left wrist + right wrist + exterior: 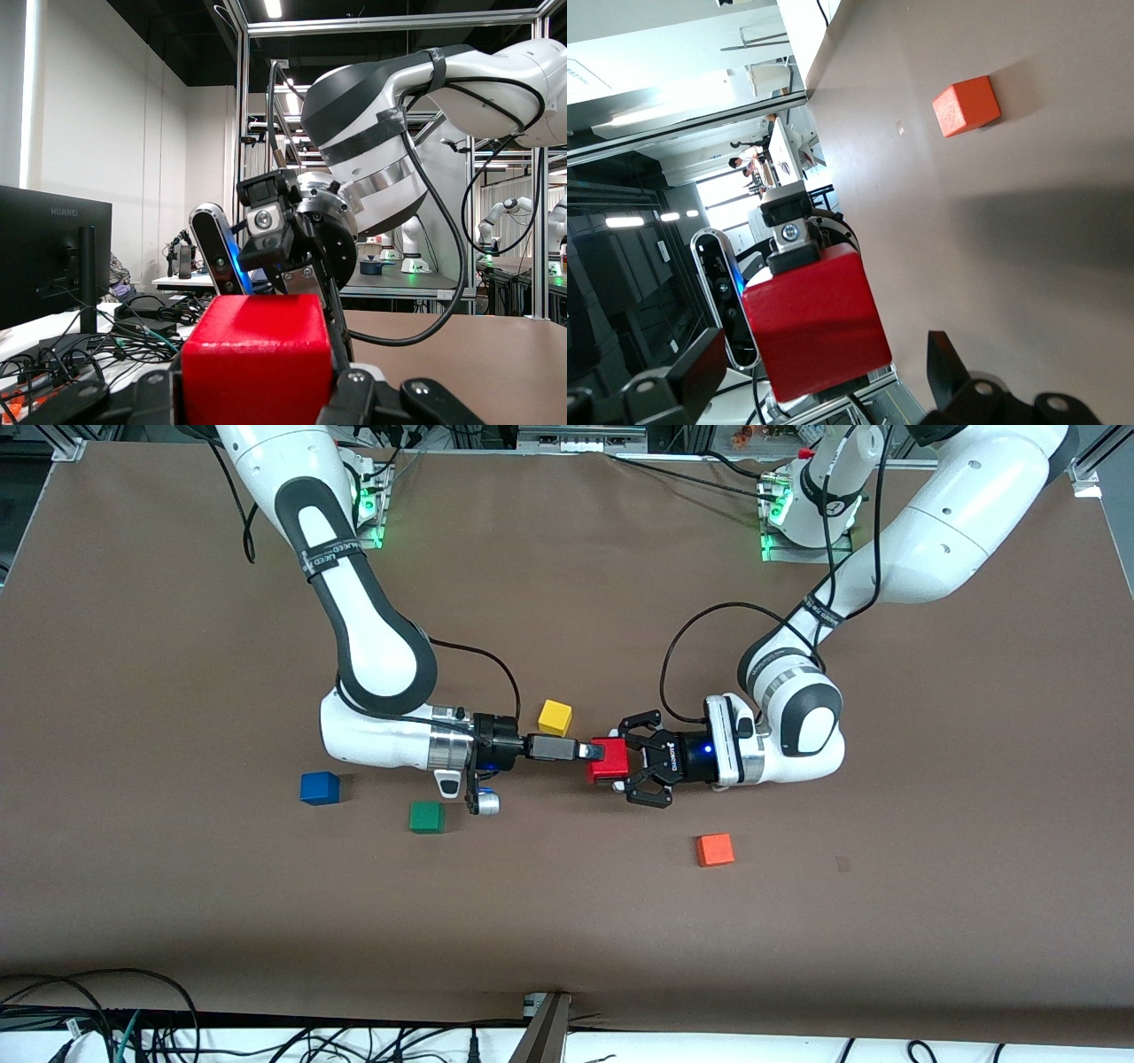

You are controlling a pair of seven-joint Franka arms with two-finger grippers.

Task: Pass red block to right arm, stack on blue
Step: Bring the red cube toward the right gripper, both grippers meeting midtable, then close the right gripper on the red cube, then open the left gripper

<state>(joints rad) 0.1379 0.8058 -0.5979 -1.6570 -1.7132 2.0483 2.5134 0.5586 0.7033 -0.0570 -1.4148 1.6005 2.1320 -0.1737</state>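
- Left end effector point(620, 763) is pinching the red block point(609, 761) above the tabletop point(567, 921).
- Right end effector point(592, 751) is sitting spread around that block, fingers not gripping.

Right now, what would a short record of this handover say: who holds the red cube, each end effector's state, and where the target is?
held object: small red cube, in the air over the brown table
left end effector: shut on the red cube
right end effector: open, fingers flanking the red cube, not yet closed
stack target: small blue cube, on the table toward the right arm's end, nothing on it
handover: not yet done
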